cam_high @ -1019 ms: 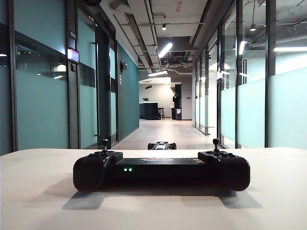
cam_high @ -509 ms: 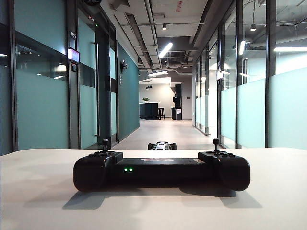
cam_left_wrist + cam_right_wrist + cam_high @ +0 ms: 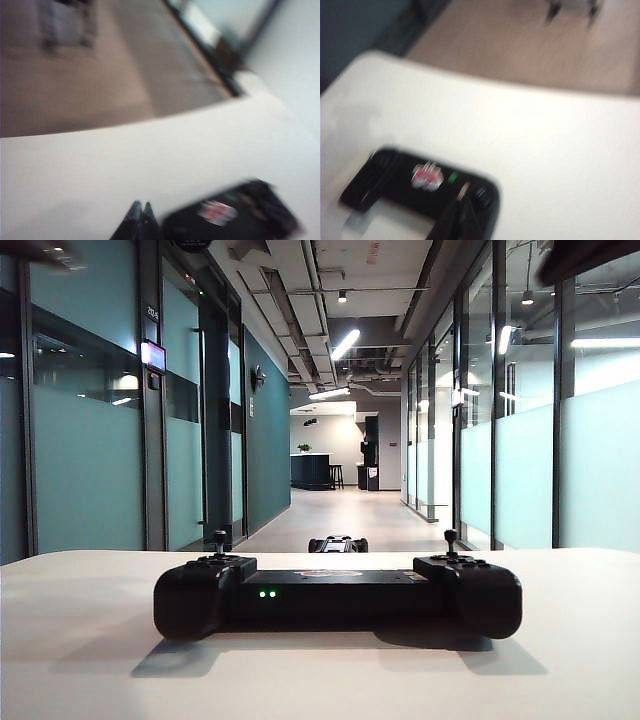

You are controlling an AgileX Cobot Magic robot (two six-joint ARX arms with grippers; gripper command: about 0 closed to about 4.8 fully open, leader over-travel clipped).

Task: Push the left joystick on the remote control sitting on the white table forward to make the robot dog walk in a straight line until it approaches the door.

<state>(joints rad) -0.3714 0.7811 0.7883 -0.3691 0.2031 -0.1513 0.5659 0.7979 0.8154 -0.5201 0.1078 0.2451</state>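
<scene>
Left wrist view shows the left gripper (image 3: 141,212), fingers pressed together, just beside the remote control (image 3: 235,216) on the white table (image 3: 125,165); the right gripper (image 3: 462,200), also closed, hovers above it.

The left gripper (image 3: 140,212) hangs above the white table (image 3: 100,170), its two dark fingertips pressed together into one point just beside the remote control (image 3: 235,220) (the view is blurred). The right gripper (image 3: 462,200) is likewise closed, its tips meeting over the remote control. In the exterior view, both arms show only as dark slivers high above that table.
</scene>
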